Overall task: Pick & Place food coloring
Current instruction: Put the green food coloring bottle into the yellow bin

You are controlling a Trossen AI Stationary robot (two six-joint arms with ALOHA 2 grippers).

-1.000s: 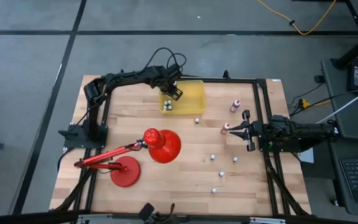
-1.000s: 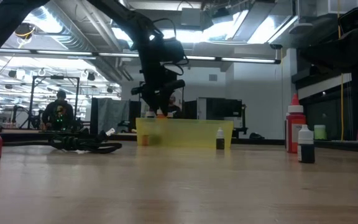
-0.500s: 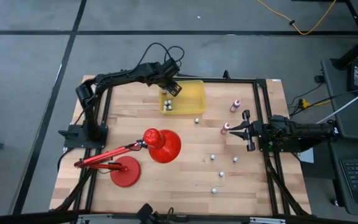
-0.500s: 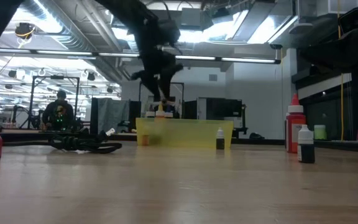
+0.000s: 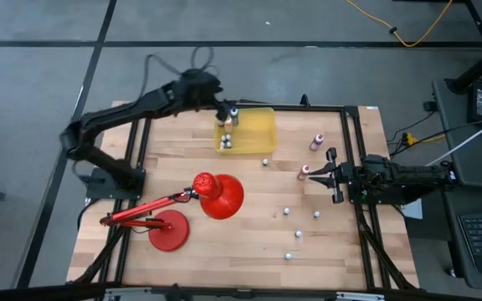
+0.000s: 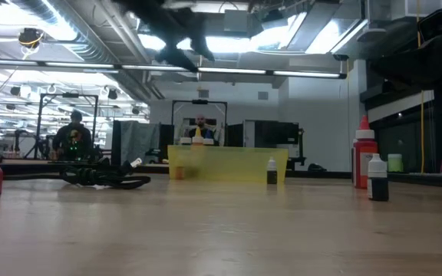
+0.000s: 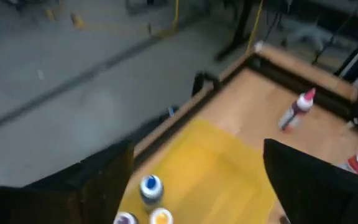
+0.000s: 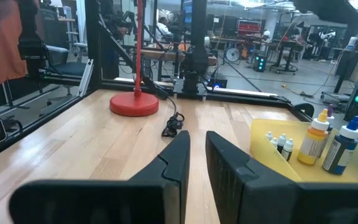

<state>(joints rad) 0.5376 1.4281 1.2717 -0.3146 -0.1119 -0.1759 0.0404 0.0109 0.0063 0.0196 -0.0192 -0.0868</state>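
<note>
Several tiny food coloring bottles (image 5: pixel 298 234) stand loose on the right half of the table. More (image 5: pixel 224 144) stand in the yellow bin (image 5: pixel 258 130) at the far side. Taller bottles stand in the bin's far left corner: a blue-capped one (image 7: pixel 151 186) and an orange one (image 8: pixel 316 142). My left gripper (image 7: pixel 197 186) hangs open, high above that corner (image 5: pixel 226 110), and holds nothing. It shows as a dark blur at the top of the low view (image 6: pixel 184 47). My right gripper (image 5: pixel 335 176) rests slightly open at the right edge.
A red desk lamp (image 5: pixel 216 194) lies on the left half, its round base (image 5: pixel 168 230) toward the near edge. A pink bottle (image 5: pixel 316 140) and a red one (image 5: pixel 303 172) stand close to my right gripper. A black frame rims the table.
My left gripper has let go of an orange bottle, which stays upright in the bin's far left corner. It has risen well clear of the bin. It has also tipped from pointing down toward more level.
</note>
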